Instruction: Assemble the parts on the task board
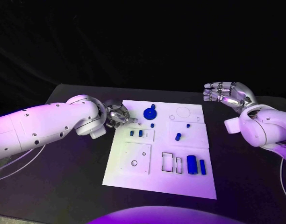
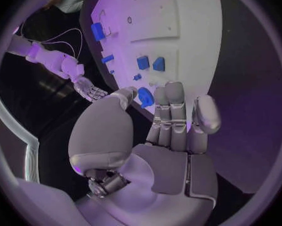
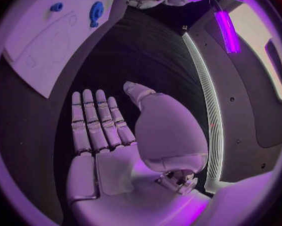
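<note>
Landmark: the flat white rectangular task board point(image 1: 126, 172), lying mid-bench on the black bench point(image 1: 69, 186).

Nearest edge of the board: two upright blue cylinder-like parts point(image 1: 192, 163) stand side by side toward its right corner, just beside a pair of empty rectangular cut-outs point(image 1: 167, 161). Left of those, a raised white panel point(image 1: 136, 158) with a small round hole, nothing in it.

Mid-board: two small blue pegs point(image 1: 136, 133) sit in a framed recess on the left half; two blue pieces point(image 1: 178, 136) on the right half.

Far end of the board: a round blue gear-shaped part point(image 1: 150, 113) lies near the far-left corner; a circular outline point(image 1: 182, 112) beside it looks unfilled.

Left robot hand point(image 1: 118, 116): at the board's left edge, level with the gear. From the wrist camera its fingers point(image 2: 175, 110) are extended, tips close to a blue part point(image 2: 145, 97), with nothing visibly gripped. I read it as released.

Right robot hand point(image 1: 228, 95): lifted off the board's far-right corner, over bare bench, fingers point(image 3: 94, 120) straight and apart, palm empty. Released.

Progress, my judgement: early to middling. A few pieces seem seated; the cut-outs, round hole and circle remain to be filled.
</note>
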You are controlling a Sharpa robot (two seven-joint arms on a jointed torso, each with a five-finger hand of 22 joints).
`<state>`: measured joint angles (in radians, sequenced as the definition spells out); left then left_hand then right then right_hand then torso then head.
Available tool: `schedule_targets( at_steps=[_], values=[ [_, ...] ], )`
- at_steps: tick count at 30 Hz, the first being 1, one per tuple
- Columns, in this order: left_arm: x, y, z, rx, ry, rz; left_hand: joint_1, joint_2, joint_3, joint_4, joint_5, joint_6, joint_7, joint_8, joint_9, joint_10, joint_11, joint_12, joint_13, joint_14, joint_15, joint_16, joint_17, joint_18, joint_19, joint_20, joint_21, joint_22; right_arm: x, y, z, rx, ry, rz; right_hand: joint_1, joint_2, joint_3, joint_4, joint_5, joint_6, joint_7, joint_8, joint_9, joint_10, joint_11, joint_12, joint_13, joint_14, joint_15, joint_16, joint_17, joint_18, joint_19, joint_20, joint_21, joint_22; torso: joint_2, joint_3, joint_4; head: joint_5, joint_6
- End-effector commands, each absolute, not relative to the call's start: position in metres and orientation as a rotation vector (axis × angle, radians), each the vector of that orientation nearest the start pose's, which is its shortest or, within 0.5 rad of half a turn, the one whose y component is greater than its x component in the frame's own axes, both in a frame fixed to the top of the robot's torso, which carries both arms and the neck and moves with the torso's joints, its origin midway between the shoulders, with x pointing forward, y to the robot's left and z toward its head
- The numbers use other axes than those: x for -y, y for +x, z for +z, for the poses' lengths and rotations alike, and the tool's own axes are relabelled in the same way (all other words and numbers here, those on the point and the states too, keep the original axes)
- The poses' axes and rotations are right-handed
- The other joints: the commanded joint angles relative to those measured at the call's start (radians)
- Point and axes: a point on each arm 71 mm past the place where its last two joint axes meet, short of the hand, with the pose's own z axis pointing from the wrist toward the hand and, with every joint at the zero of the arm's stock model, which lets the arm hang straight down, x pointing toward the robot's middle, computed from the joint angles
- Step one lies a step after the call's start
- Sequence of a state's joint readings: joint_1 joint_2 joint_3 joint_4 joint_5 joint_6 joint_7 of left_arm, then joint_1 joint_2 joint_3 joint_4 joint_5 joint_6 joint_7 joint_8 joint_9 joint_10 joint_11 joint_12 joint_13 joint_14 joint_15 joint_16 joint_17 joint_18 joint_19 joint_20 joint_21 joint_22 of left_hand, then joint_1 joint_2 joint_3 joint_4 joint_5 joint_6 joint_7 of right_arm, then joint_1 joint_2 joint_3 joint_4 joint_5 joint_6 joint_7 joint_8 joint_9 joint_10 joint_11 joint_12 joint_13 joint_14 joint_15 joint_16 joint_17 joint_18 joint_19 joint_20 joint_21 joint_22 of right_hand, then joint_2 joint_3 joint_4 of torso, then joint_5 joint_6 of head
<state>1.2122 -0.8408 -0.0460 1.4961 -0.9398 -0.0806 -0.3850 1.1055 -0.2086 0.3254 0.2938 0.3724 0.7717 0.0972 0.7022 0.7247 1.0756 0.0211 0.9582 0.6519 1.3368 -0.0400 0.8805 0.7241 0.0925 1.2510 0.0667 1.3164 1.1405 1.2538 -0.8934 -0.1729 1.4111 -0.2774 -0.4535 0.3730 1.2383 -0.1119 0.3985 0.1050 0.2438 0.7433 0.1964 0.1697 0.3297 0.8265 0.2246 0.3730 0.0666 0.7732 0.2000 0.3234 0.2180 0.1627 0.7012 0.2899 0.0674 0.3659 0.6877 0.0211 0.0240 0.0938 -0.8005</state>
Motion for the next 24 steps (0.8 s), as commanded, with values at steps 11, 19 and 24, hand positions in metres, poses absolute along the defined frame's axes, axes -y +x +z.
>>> schedule_targets(
  at_steps=[11,19,24],
  values=[
    [-0.168,0.487,-0.191,-1.765,0.027,-0.895,0.319,-0.055,0.113,-0.022,-0.007,-0.087,0.074,-0.144,-0.196,-0.248,0.081,-0.201,-0.185,-0.169,0.074,0.163,0.109,0.089,-0.338,0.066,-0.368,-0.424,0.274,0.500,-0.199,-1.444,0.835,1.164,0.012,0.006,0.002,-0.005,0.006,0.017,0.087,0.004,-0.002,0.002,-0.001,0.012,-0.001,-0.003,-0.005,0.011,-0.003,-0.006,-0.006,-0.002,0.001,-0.005,0.002,-0.0013,-0.0005,-0.014,0.021],
    [-0.147,0.486,-0.202,-1.705,0.282,-0.833,0.356,-0.071,0.101,-0.026,-0.008,-0.072,0.075,-0.170,-0.251,-0.288,0.089,-0.259,-0.255,-0.228,0.083,0.146,0.052,0.089,-0.351,0.075,-0.386,-0.428,0.273,0.500,-0.199,-1.446,0.830,1.166,0.017,0.006,0.004,-0.008,0.005,0.021,0.085,0.007,-0.002,0.003,-0.002,0.013,-0.001,-0.001,-0.006,0.012,-0.004,-0.005,-0.006,-0.002,0.001,-0.006,0.002,-0.0021,-0.0001,-0.020,0.029],
    [-0.136,0.486,-0.214,-1.723,0.402,-0.760,0.354,-0.076,0.066,-0.017,-0.012,-0.081,0.073,-0.182,-0.276,-0.318,0.098,-0.279,-0.285,-0.246,0.091,0.157,0.040,0.089,-0.360,0.084,-0.396,-0.430,0.272,0.500,-0.200,-1.448,0.829,1.168,0.017,0.006,0.004,-0.009,0.005,0.021,0.085,0.007,-0.002,0.003,-0.002,0.013,-0.001,-0.001,-0.006,0.012,-0.004,-0.005,-0.006,-0.002,0.001,-0.006,0.003,-0.0010,-0.0043,-0.021,0.031]
  ],
)
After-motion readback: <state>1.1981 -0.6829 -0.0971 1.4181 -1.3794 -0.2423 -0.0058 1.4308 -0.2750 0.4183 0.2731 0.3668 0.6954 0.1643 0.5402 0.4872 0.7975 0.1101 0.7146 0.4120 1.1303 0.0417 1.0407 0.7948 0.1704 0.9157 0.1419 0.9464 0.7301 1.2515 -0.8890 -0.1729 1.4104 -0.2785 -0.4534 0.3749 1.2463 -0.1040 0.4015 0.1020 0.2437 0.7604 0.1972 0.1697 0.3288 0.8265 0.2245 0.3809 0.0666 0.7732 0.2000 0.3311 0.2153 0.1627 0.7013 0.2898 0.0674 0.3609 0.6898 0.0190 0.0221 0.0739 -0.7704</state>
